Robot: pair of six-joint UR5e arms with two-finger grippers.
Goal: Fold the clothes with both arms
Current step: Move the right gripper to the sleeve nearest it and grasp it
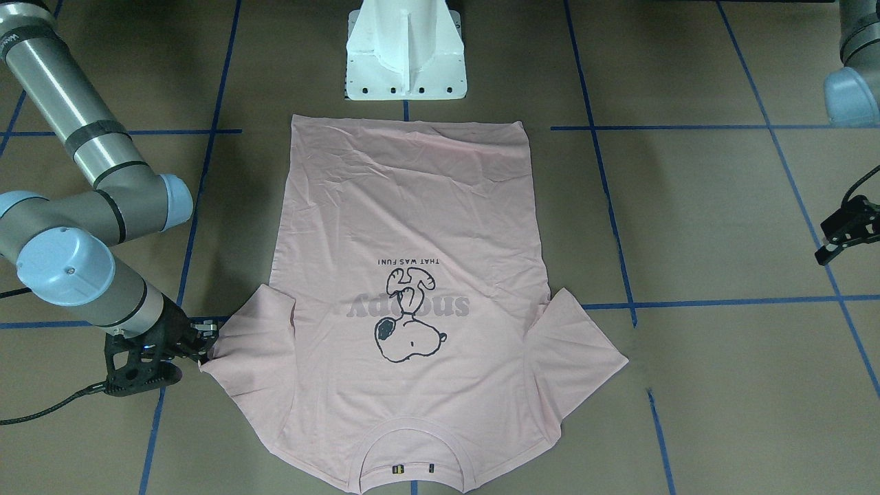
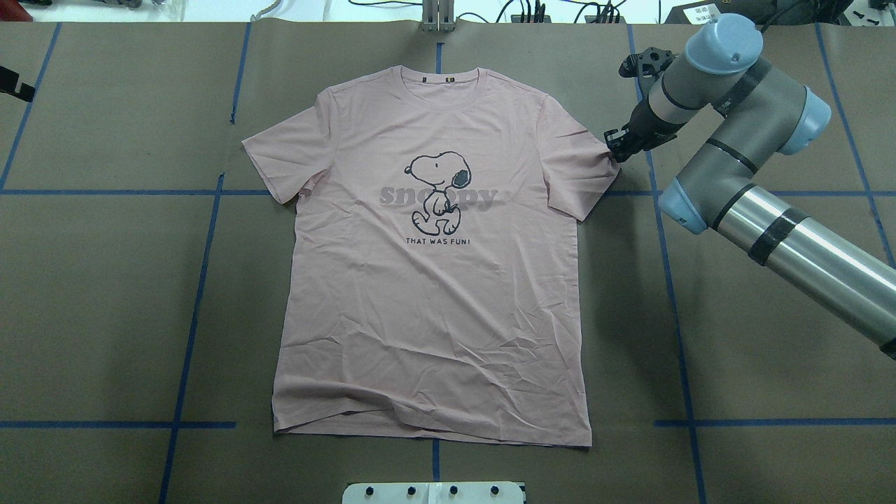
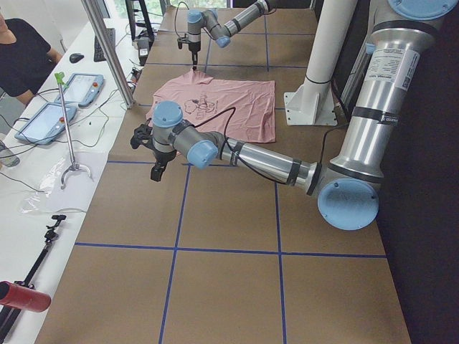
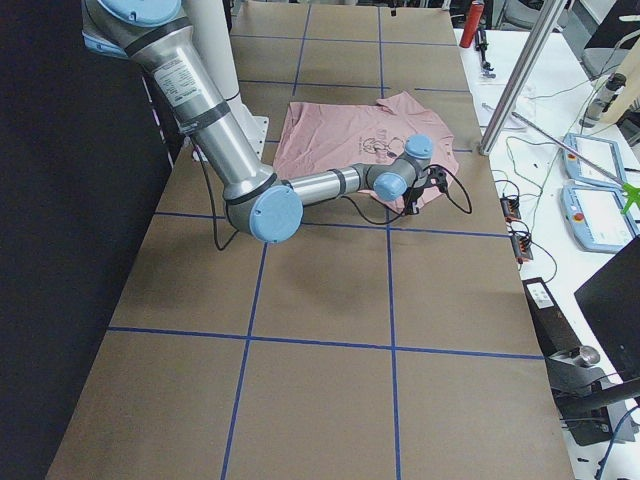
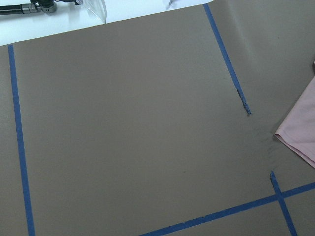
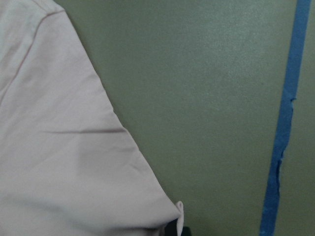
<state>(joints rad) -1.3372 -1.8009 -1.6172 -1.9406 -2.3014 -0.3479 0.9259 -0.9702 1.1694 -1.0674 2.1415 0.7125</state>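
T-shirt flat, right gripper touching far-right sleeve tip, corner curl seen only from wrist, left gripper well apart, right one shut on the sleeve, left one open

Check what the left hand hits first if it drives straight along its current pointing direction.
Probably the bare brown table, beside the T-shirt sleeve: the left hand points down and its wrist view shows mostly paper. Height unclear.
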